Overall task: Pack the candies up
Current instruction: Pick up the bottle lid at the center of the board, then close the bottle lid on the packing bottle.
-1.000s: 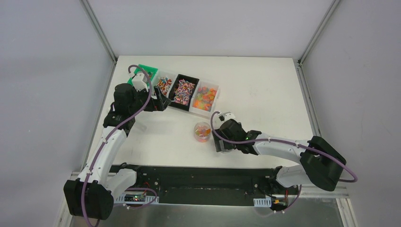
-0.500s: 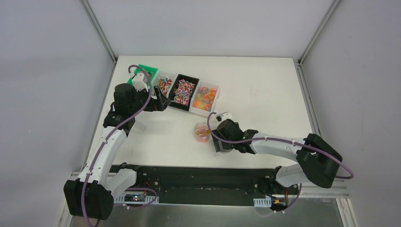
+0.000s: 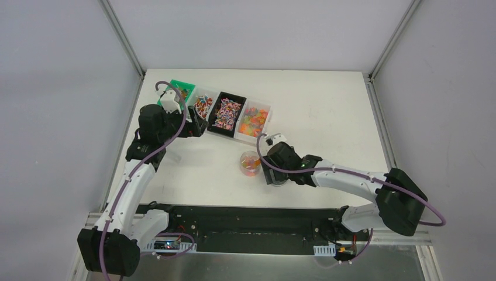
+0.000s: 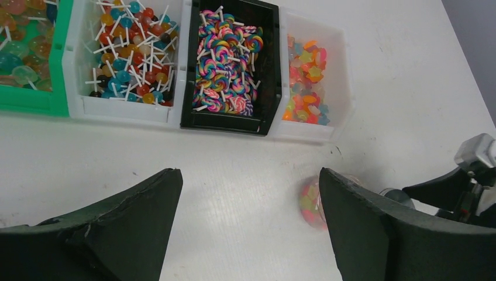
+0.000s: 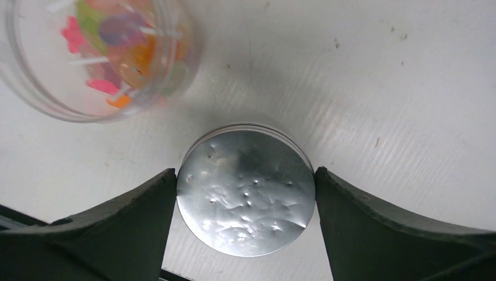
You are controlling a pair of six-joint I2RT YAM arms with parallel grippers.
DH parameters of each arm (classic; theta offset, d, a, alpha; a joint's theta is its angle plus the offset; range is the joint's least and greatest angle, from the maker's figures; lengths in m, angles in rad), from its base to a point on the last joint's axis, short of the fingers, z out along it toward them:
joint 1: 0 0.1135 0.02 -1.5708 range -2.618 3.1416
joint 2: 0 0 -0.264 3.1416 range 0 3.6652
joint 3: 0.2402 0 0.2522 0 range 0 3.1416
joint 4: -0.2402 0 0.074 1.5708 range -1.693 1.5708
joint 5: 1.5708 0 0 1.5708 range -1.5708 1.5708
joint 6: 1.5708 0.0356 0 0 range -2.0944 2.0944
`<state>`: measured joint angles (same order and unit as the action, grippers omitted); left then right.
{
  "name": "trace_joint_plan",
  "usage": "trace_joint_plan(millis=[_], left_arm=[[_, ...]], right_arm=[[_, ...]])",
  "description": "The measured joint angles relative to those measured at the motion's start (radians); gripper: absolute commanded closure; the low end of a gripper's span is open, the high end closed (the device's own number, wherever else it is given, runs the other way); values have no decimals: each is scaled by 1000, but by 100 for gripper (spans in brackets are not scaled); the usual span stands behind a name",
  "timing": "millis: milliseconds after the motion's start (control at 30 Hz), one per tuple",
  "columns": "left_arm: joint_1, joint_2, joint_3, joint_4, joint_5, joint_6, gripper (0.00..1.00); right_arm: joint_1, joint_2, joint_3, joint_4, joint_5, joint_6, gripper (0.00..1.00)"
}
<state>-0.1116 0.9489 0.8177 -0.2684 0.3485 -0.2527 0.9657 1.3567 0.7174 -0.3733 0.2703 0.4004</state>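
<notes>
The candies fill four bins at the back left: round sweets in a green bin point(image 4: 29, 35), stick lollipops in a white bin point(image 4: 126, 52), swirl lollipops in a black bin point(image 4: 228, 64), and orange, red and yellow gummies in a white bin point(image 4: 307, 76). A clear jar point(image 3: 250, 164) partly filled with candies point(image 5: 111, 47) stands in front of the bins. My right gripper point(image 5: 245, 175) is shut on the grey round lid point(image 5: 245, 199), just right of the jar. My left gripper point(image 4: 250, 175) is open and empty, above the table in front of the bins.
The row of bins point(image 3: 227, 113) runs diagonally from the back left towards the middle. The white table point(image 3: 327, 111) has a metal frame rail along its right edge point(image 3: 380, 117). The black base rail point(image 3: 245, 219) runs along the near edge.
My right gripper has closed on the lid and risen slightly, beside the jar. My left gripper has hardly moved.
</notes>
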Motion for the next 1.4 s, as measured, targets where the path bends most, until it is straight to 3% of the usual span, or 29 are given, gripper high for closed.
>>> trace_joint_plan(millis=[300, 567, 1400], left_arm=[[0, -75, 0, -14, -118, 3, 13], [0, -106, 0, -31, -173, 3, 13], [-1, -106, 0, -40, -193, 3, 13]], right_arm=[[0, -30, 202, -39, -1, -52, 16], [1, 110, 345, -37, -32, -97, 16], [40, 346, 508, -126, -74, -138, 11]])
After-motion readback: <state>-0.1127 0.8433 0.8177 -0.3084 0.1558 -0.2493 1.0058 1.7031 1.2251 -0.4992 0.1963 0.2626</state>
